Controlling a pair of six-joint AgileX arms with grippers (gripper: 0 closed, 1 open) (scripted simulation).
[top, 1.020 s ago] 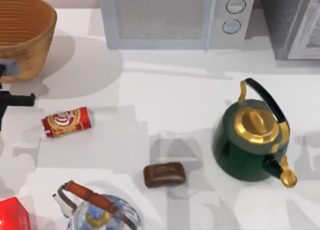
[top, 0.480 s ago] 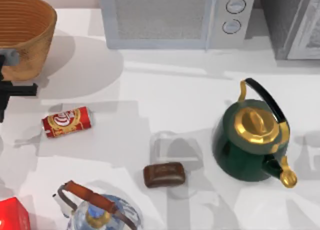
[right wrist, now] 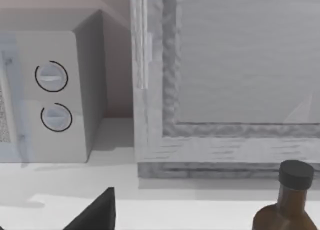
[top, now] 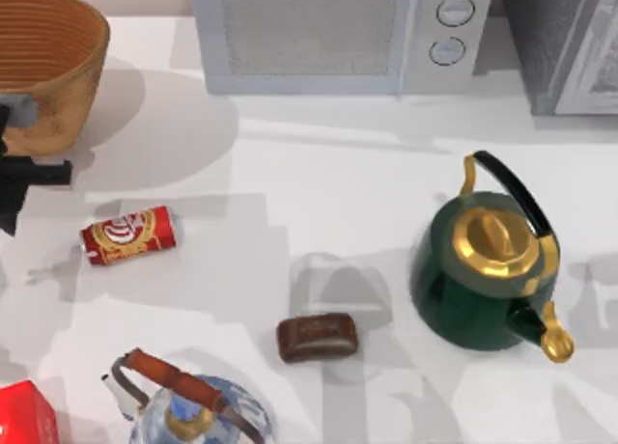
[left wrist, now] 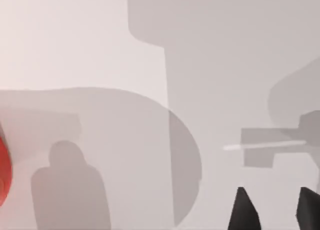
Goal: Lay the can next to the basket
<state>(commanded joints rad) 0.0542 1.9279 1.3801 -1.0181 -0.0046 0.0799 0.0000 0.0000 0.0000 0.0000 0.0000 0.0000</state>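
Top view shows the can lying on its side at left centre, below the wicker basket in the upper-left corner, apart from it. Left gripper hovers between them at the frame's left edge; whether it is open, I cannot tell.

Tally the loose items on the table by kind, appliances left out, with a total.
Kettles: 2, green and glass
Can: 1
Basket: 1
Brown bar: 1
Red box: 1
Bottle: 1
Total: 7
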